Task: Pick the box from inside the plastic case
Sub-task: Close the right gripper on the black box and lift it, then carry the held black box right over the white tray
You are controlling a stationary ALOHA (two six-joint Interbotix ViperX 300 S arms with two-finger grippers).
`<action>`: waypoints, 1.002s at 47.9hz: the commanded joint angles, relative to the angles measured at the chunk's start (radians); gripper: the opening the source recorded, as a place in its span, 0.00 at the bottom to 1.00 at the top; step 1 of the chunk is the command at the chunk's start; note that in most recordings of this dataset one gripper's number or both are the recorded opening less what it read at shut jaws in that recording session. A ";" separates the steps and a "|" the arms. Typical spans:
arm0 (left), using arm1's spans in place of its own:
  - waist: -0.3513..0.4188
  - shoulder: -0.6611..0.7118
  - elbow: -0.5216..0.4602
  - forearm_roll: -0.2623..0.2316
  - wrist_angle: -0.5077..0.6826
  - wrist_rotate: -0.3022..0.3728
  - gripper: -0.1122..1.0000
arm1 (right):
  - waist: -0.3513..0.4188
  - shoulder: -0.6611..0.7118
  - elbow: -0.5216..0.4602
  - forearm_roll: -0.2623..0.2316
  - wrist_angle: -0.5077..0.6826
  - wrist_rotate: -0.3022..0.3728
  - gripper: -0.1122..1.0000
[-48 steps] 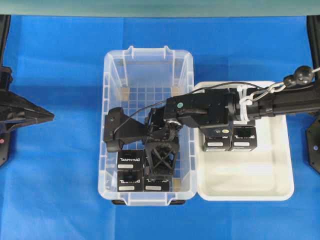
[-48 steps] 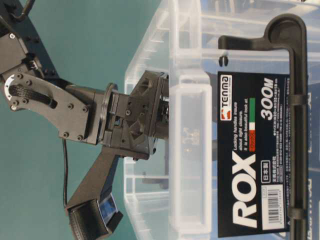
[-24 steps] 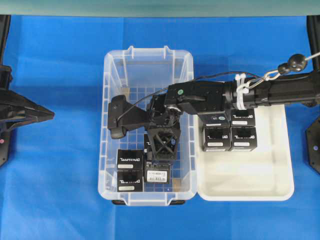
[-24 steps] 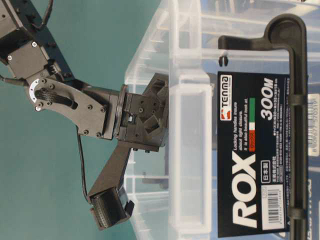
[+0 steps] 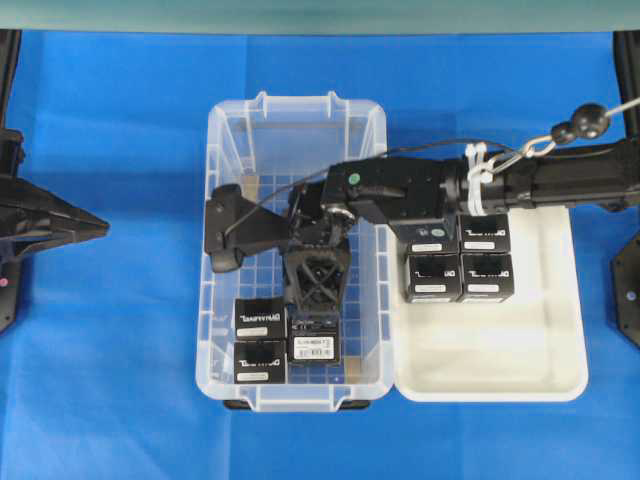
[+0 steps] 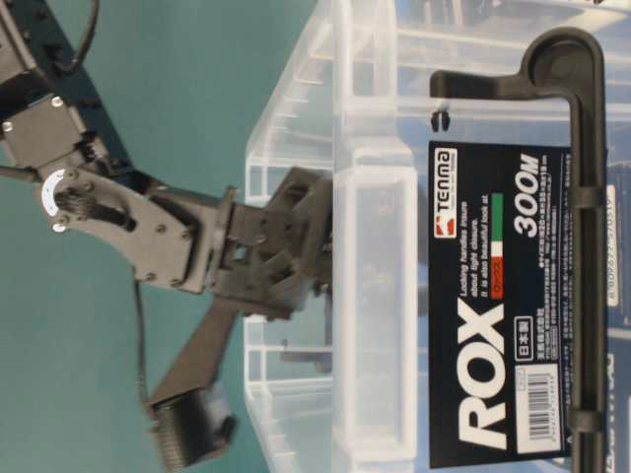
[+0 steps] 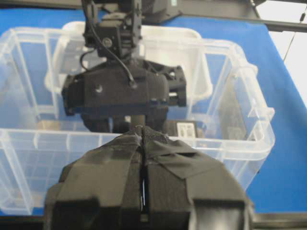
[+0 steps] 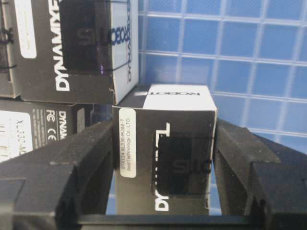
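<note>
The clear plastic case [image 5: 228,170] stands in the middle of the blue cloth. My right gripper [image 5: 315,300] reaches into it from the right. In the right wrist view the right gripper [image 8: 163,148] is shut on one black box [image 8: 165,172] with white lettering and a white label strip. It holds the box on the grid bottom. From overhead the gripper hides that box. Two like boxes [image 5: 260,318] sit at the case's front left. My left gripper [image 5: 100,230] is shut and empty at the far left, outside the case; its taped fingers [image 7: 115,163] are pressed together.
A black box with a white barcode sticker [image 5: 313,347] lies at the case's front, beside the two boxes. A shallow white tray [image 5: 500,360] right of the case holds several black boxes [image 5: 460,277]. A black "ROX" label on the clear case fills the table-level view's right.
My right gripper has moved toward the back of the case and shut on the box, uncovering the barcode box. The left arm has not moved.
</note>
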 commanded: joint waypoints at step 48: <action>0.008 0.003 -0.072 0.003 -0.005 0.015 0.05 | -0.054 -0.494 -0.258 0.000 0.634 0.167 0.65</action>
